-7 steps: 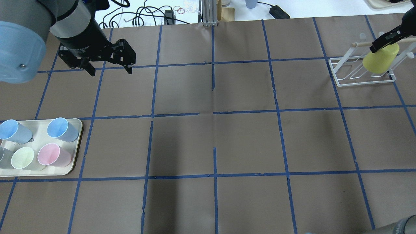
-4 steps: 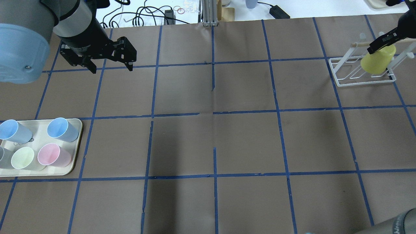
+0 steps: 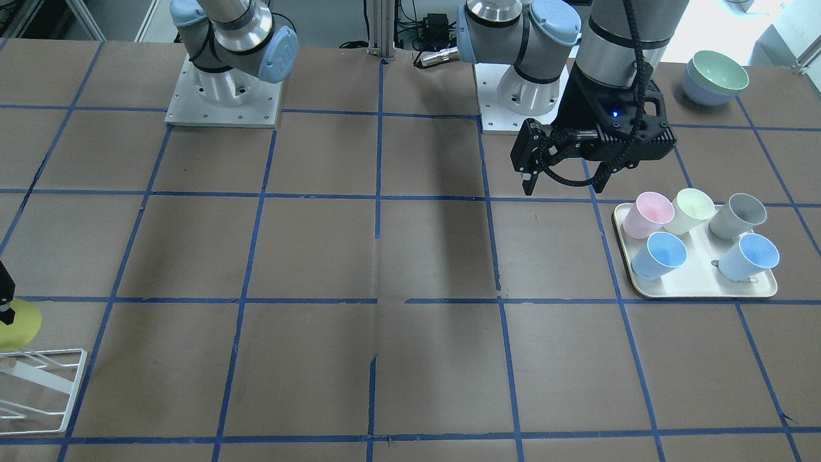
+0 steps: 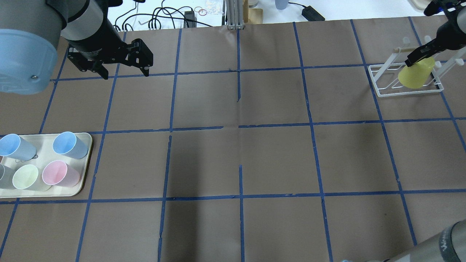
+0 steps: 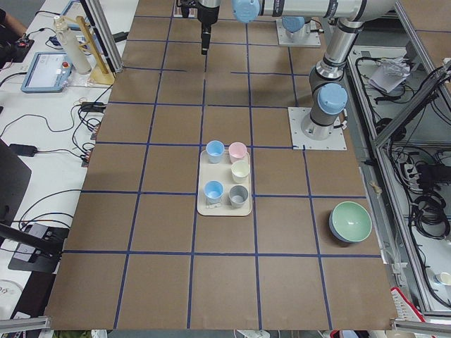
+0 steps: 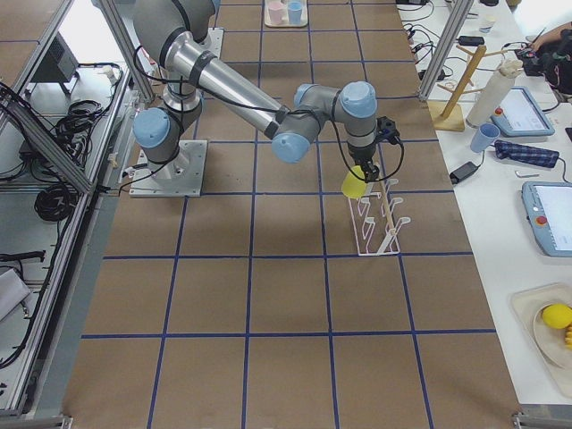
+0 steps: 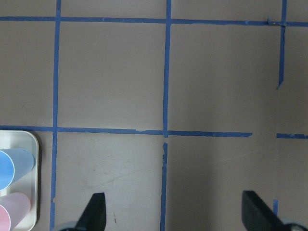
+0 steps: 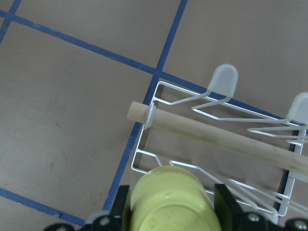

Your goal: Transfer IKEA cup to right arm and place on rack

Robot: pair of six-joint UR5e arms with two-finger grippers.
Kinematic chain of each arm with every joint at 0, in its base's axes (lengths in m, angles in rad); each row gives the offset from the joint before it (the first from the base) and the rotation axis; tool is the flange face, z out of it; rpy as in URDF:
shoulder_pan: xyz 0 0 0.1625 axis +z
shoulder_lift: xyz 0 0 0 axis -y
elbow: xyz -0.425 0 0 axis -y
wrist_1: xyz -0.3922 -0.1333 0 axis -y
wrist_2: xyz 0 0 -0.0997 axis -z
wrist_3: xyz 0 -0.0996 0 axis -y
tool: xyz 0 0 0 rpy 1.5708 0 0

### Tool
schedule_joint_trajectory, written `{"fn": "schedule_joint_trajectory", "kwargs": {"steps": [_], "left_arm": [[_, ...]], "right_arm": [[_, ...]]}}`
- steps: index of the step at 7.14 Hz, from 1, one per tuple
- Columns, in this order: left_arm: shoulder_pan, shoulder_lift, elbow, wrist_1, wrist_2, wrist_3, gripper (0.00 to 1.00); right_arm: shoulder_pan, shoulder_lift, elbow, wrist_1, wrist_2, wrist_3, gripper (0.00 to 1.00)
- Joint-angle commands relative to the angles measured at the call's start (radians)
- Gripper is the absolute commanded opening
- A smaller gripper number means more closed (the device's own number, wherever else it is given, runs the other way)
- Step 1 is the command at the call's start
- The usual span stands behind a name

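IKEA cup point(image 4: 415, 75) lower, within rack point(image 4: 373, 80)

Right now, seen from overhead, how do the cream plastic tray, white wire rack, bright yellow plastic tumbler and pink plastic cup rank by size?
1. cream plastic tray, though partly cut off.
2. white wire rack.
3. bright yellow plastic tumbler and pink plastic cup look alike; no ranking.
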Motion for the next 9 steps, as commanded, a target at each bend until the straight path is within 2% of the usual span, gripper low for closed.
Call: {"fn": "schedule_joint_trajectory", "kwargs": {"steps": [1,2,3,4,6,8,9], "left_arm": [[0.0,0.003,-0.001,0.001,-0.002,0.001,1.0],[0.0,0.004,-0.003,0.001,0.0,0.001,1.0],[0.002,0.004,-0.003,0.001,-0.003,0.001,1.0],[0.002,0.004,-0.001,0.001,-0.006,0.001,1.0],[0.002,0.004,-0.001,0.001,-0.006,0.001,1.0],[0.002,0.004,-0.003,0.001,-0.006,0.001,1.0],[0.002,0.004,-0.003,0.001,-0.005,0.001,1.0]], "right_arm": [[-0.001,0.024,0.001,-0.021,-0.001,0.004,0.0],[-0.001,0.025,0.003,-0.02,-0.001,0.006,0.02],[-0.001,0.036,0.003,-0.02,-0.001,0.006,0.16],[-0.002,0.042,0.003,-0.02,-0.001,0.006,0.39],[-0.002,0.035,0.001,-0.014,-0.001,0.053,1.0],[-0.002,0.003,0.001,-0.002,-0.015,0.065,1.0],[-0.002,-0.042,0.003,0.045,-0.02,0.071,1.0]]}}
